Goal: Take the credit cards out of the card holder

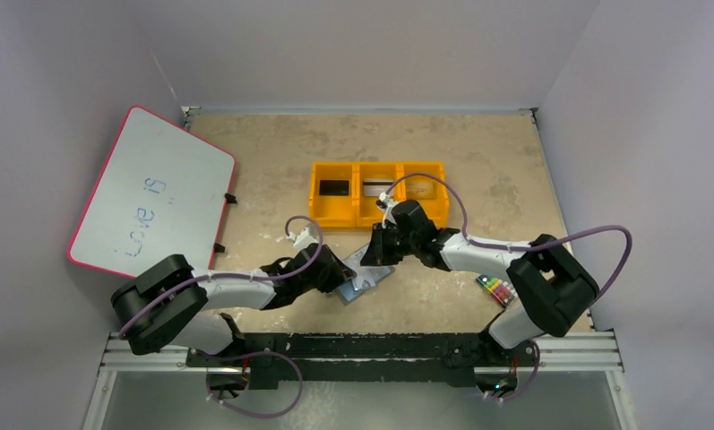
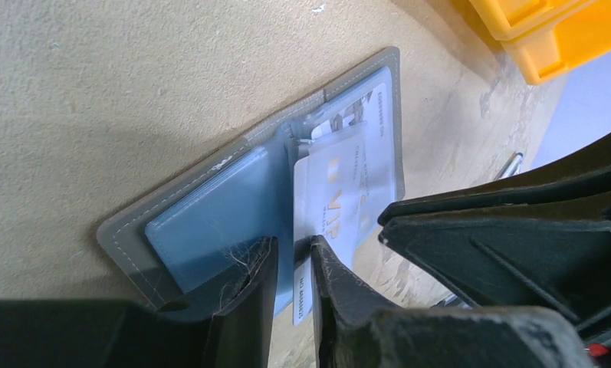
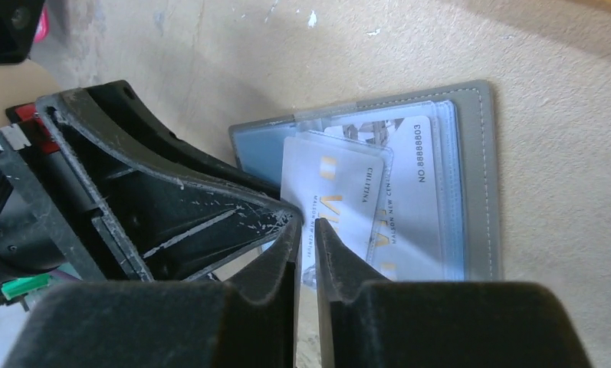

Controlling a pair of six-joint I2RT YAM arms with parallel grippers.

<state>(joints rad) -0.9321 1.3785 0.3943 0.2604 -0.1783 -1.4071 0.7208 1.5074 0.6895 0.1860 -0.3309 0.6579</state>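
Observation:
The card holder [image 1: 369, 279] lies open on the table in front of the yellow tray, pale blue-grey inside [image 2: 202, 218]. My left gripper [image 1: 347, 279] is part open at the holder's near edge [image 2: 294, 257]. A pale beige card [image 3: 340, 192] with gold lettering sticks partly out of a pocket. My right gripper [image 1: 377, 258] is nearly shut, clear of that card's edge [image 3: 307, 226]. Another pale card [image 3: 421, 199] sits in the pocket under it. A black card [image 1: 335, 187] and a silver-white card with a dark stripe [image 1: 377, 187] lie in the tray.
The yellow three-part tray [image 1: 353, 167] stands just behind the grippers and shows in the left wrist view [image 2: 563, 38]. A pack of coloured crayons [image 1: 496, 288] lies at the right. A red-edged whiteboard [image 1: 151, 193] leans at the left.

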